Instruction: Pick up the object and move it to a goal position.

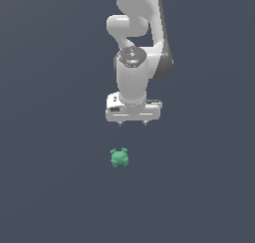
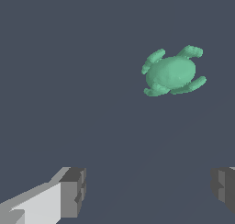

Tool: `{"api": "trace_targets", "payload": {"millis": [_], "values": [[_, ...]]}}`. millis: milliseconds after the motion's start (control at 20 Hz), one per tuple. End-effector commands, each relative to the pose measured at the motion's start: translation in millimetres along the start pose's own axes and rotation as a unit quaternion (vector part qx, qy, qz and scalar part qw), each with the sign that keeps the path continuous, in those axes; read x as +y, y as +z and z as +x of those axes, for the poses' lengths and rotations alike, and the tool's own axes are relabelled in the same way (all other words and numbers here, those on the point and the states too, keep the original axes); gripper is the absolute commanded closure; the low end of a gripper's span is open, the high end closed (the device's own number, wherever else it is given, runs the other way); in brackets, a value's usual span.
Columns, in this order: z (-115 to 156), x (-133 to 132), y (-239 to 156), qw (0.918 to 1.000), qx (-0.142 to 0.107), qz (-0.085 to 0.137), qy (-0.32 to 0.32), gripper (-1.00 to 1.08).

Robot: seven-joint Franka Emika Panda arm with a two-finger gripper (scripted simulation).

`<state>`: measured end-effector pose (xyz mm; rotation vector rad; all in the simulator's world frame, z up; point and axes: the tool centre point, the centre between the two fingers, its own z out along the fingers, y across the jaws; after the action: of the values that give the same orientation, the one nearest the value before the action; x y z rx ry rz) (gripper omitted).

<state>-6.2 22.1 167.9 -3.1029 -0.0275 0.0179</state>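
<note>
The green toy (image 1: 119, 157) lies on the dark floor (image 1: 50, 187), below the gripper (image 1: 132, 124) and off its centre, not between the fingers (image 2: 73, 191). Those stand wide apart, holding nothing. Centre over the toy first, then descend straight and close gently.

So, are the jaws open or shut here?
Open: the gripper shows its fingers far apart with bare floor between, holding nothing; the green object lies apart.

Plain dark slate-grey ground (image 1: 45, 187), flat and featureless, even soft light throughout
</note>
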Motion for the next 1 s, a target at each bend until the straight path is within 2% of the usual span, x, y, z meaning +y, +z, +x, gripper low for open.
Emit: {"api": "trace_targets", "payload": {"millis": [0, 600, 950], "values": [[0.0, 0.0, 0.0, 1.0, 0.0, 0.0, 0.0, -0.92], [-2.2, -7.9, -2.1, 0.9999, -0.003, 0.007, -0.015, -0.92], [1.5, -5.4, -0.2, 0.9999, -0.003, 0.007, 0.01, -0.92]]}}
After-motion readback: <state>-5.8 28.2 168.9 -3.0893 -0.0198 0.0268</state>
